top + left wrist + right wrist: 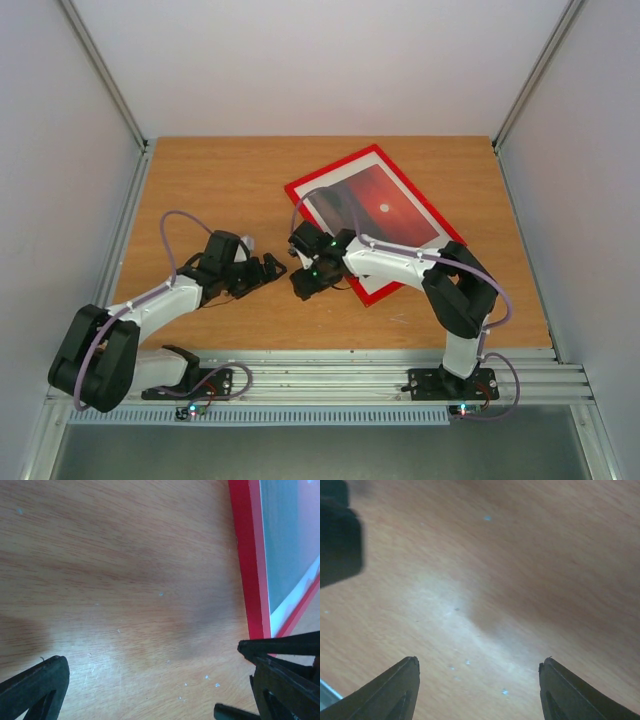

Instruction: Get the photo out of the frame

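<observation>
Currently the frame (330,168) lies flat and tilted, right of centre in the top view, on the table (220,180). The photo (375,195) sits inside it, red sky showing. The right arm (400,262) crosses the frame's lower left corner and hides that part. Both grippers hang over bare wood just lower left of the frame, close together. The left gripper (272,268) is spread wide with nothing between its fingers (35,685); its wrist view has the red edge at upper right. The right gripper (300,285) is parted less widely and grips nothing, only wood showing between its fingers (395,690).
</observation>
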### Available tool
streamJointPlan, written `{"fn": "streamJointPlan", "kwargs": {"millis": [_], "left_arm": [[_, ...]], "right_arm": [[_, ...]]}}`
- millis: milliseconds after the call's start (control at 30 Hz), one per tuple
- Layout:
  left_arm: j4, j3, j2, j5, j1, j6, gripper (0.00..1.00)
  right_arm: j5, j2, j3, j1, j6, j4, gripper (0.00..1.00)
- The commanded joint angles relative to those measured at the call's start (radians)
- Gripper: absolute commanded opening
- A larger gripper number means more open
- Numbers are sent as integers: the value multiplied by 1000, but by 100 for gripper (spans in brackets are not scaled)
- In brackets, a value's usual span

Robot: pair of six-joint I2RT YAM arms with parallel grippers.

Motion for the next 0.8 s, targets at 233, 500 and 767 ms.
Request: {"fn": "streamJointPlan", "kwargs": {"millis": [233, 500, 767], "left_arm": [[46, 17, 4, -82, -91, -30, 99], [73, 114, 139, -148, -222, -50, 99], [22, 336, 349, -246, -334, -39, 99]], "right_arm": [[250, -151, -95, -41, -21, -44, 72], [221, -299, -267, -155, -19, -31, 74], [286, -467, -416, -303, 54, -10, 78]]}}
